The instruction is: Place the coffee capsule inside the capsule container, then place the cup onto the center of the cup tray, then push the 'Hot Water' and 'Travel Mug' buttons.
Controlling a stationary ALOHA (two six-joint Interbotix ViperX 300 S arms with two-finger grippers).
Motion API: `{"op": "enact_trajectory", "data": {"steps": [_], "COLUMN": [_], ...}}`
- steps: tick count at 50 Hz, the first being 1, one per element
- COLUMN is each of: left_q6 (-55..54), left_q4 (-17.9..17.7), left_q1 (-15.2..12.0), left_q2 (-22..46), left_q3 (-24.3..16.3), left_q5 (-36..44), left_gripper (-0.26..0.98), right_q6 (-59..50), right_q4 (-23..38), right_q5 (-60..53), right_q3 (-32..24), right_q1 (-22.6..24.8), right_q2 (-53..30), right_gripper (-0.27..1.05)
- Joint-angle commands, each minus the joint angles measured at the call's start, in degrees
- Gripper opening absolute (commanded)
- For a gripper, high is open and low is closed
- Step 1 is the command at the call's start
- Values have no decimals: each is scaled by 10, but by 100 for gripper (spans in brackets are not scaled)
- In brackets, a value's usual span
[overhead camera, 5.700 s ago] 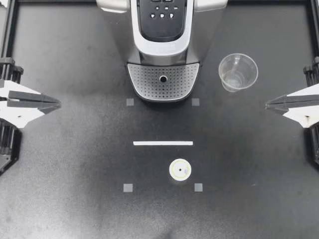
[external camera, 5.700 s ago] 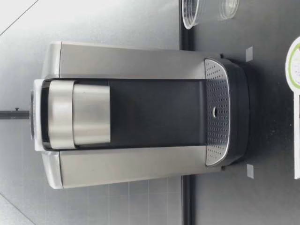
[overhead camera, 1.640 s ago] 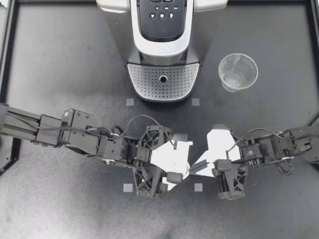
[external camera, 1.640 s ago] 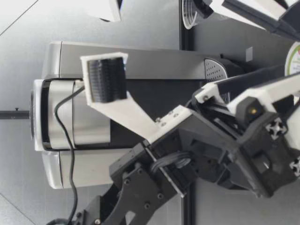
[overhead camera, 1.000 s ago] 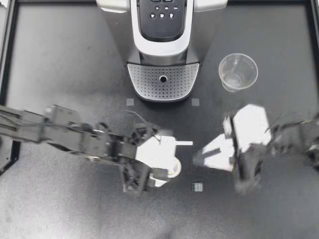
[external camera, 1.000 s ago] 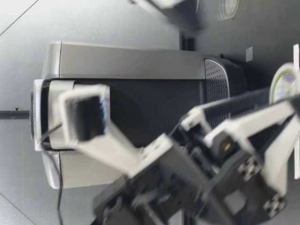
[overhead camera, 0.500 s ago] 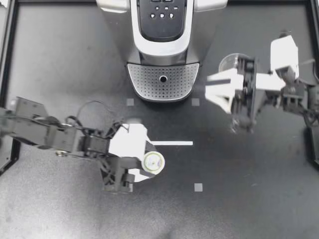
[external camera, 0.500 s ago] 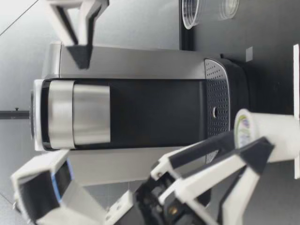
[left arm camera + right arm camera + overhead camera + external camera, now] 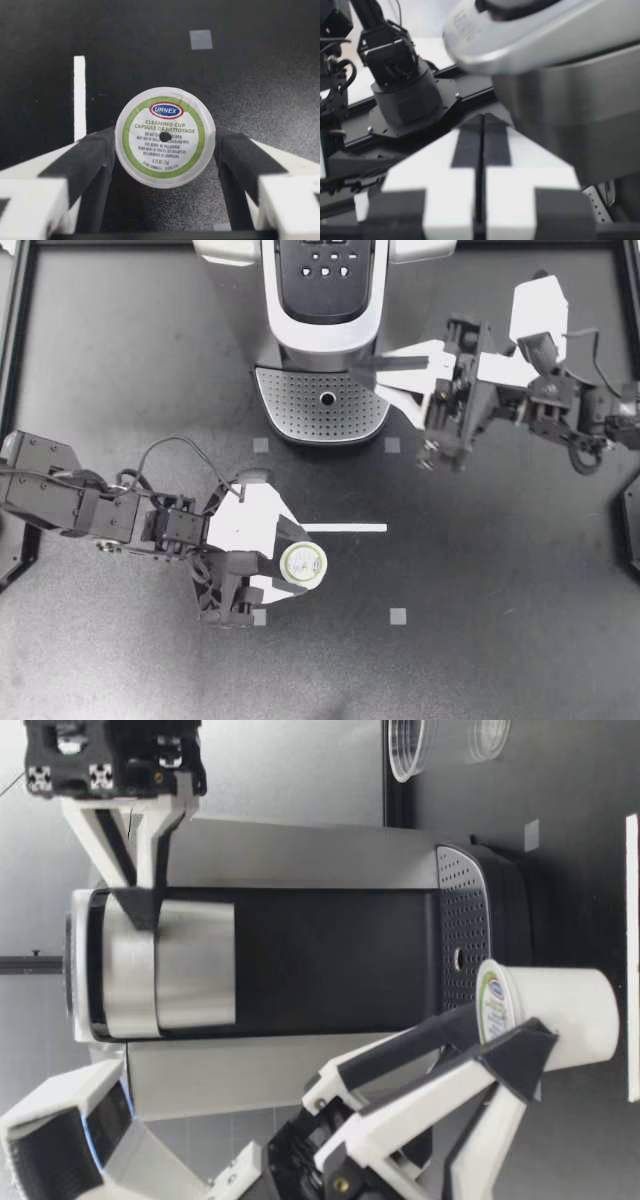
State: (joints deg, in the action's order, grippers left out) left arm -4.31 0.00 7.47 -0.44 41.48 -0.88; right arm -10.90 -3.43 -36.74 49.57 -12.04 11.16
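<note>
My left gripper (image 9: 298,566) is shut on the white coffee capsule (image 9: 304,564), holding it above the table in front of the coffee machine (image 9: 325,330). In the left wrist view the capsule's green-rimmed lid (image 9: 165,136) faces the camera, with a dark pad against each side. My right gripper (image 9: 362,368) is shut with nothing in it. Its tip is at the machine's front right, and in the low view that gripper (image 9: 140,907) touches the silver head. The clear cup (image 9: 405,748) shows beside the machine; in the top view my right arm hides it.
The perforated drip tray (image 9: 327,405) juts out at the machine's base, and the button panel (image 9: 325,265) is on its top. A white tape line (image 9: 345,528) and small grey squares (image 9: 398,616) mark the black table.
My right gripper has swung from over the cup across to the machine's front and now meets its silver head. The left gripper, still holding the capsule, has hardly shifted.
</note>
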Motion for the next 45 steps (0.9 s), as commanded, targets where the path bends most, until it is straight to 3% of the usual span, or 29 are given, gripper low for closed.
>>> {"op": "enact_trajectory", "data": {"steps": [1, 45], "left_q6": [2, 4], "left_q4": [-1, -1], "left_q1": [-2, -2], "left_q2": [-16, -11], "left_q3": [-7, -15], "left_q5": [4, 4], "left_gripper": [45, 45], "right_q6": [0, 2], "right_q4": [-1, -1], "right_q5": [-8, -107], "right_q3": [-18, -56], "right_q1": [-10, -37], "right_q2": [3, 23], "right_gripper": [5, 5]}}
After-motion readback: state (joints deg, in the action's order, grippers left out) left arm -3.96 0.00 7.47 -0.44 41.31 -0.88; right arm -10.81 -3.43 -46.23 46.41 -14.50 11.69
